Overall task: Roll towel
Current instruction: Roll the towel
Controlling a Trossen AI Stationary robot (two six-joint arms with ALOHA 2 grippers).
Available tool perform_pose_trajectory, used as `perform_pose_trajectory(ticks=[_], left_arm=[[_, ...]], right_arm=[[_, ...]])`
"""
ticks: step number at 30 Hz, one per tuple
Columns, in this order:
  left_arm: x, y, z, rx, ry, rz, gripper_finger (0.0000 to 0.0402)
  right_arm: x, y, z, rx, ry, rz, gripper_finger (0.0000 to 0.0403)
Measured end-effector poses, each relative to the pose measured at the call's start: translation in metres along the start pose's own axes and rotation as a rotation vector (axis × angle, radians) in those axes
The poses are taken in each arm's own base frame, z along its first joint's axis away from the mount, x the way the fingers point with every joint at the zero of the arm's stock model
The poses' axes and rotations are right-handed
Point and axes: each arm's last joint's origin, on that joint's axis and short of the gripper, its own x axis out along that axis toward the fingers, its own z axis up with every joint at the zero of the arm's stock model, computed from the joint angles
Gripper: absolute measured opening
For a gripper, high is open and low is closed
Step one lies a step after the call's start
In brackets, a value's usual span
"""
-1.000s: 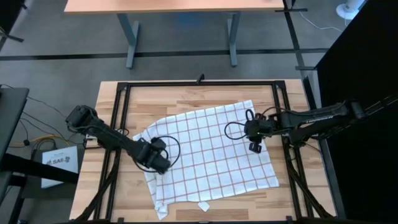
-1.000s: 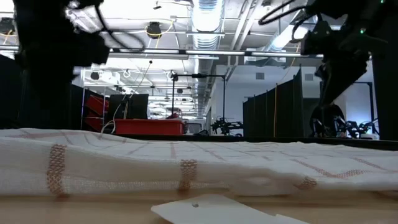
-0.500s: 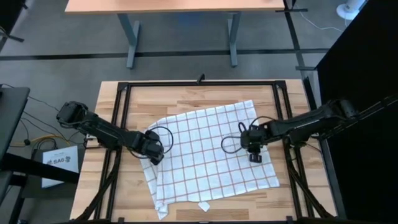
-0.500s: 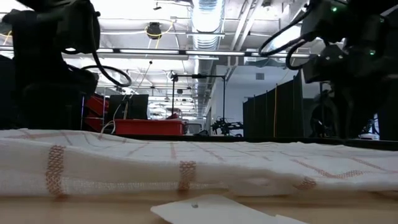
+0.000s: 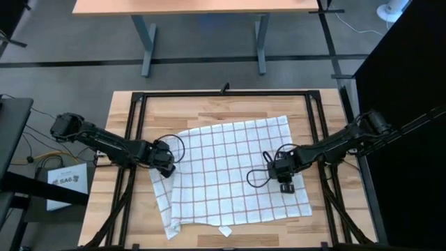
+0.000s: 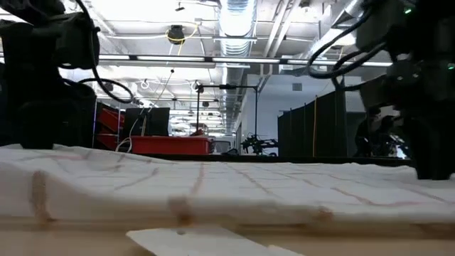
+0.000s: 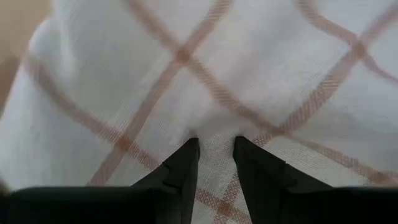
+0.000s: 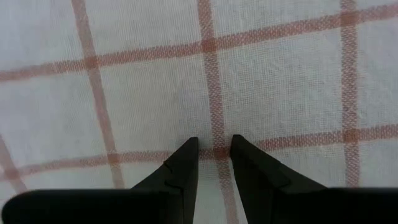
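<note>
The white towel (image 5: 233, 171) with reddish-brown grid lines lies spread on the wooden table. Its near left corner (image 5: 172, 229) is folded over, and a small white tag (image 5: 226, 231) sits at its near edge. My left gripper (image 5: 165, 160) is down on the towel's left part, its fingers nearly together. My right gripper (image 5: 285, 177) is down on the towel's right part, its fingers also nearly together. In the low view, the towel's near edge (image 6: 213, 213) lies as a low ridge along the table. My left gripper comes from above, slanting from the table's left, onto the towel close to its left edge. A small pucker of cloth (image 7: 214, 146) stands between its fingertips, and creases run out from them. The towel lies on the table. My right gripper presses its nearly shut fingertips (image 8: 186, 155) on the flat cloth (image 8: 214, 134) of the towel's right part. It slants down from the table's right. The cloth there lies flat on the table, with no pucker.
A black metal frame (image 5: 223, 93) runs around the table top, with rails along both sides. Bare wood (image 5: 181, 115) shows beyond the towel's far edge. A loose cable loop (image 5: 259, 176) hangs by my right gripper.
Both grippers have come down onto the towel. My left gripper has gone toward the table's left and far edges. The towel's left part has slid left with it and spread out. My right gripper has gone toward the near edge. The towel's right side has shifted a little toward the near edge.
</note>
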Motion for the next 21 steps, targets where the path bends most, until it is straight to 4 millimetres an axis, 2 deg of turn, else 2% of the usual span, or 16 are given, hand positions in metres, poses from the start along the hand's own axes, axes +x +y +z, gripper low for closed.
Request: perform_pose_trajectory(ticks=[7, 12, 15, 18, 21], left_arm=[[-0.007, 0.016, -0.001, 0.038, 0.041, 0.029, 0.0094], [-0.015, 0.017, 0.002, 0.061, 0.060, -0.047, 0.0094], [-0.036, 0.006, 0.010, 0.102, 0.062, -0.185, 0.0094], [-0.068, -0.009, 0.020, 0.175, -0.013, -0.328, 0.0094], [-0.094, -0.016, 0.028, 0.225, -0.060, -0.381, 0.0094]], right_arm=[[0.002, 0.016, -0.019, -0.001, 0.035, 0.010, 0.0085], [-0.006, 0.009, -0.019, 0.045, 0.020, 0.011, 0.0085], [-0.023, 0.005, -0.015, 0.052, -0.046, 0.026, 0.0085], [-0.050, 0.005, -0.004, 0.028, -0.221, 0.076, 0.0085], [-0.061, -0.007, -0.005, 0.071, -0.269, 0.055, 0.0085]])
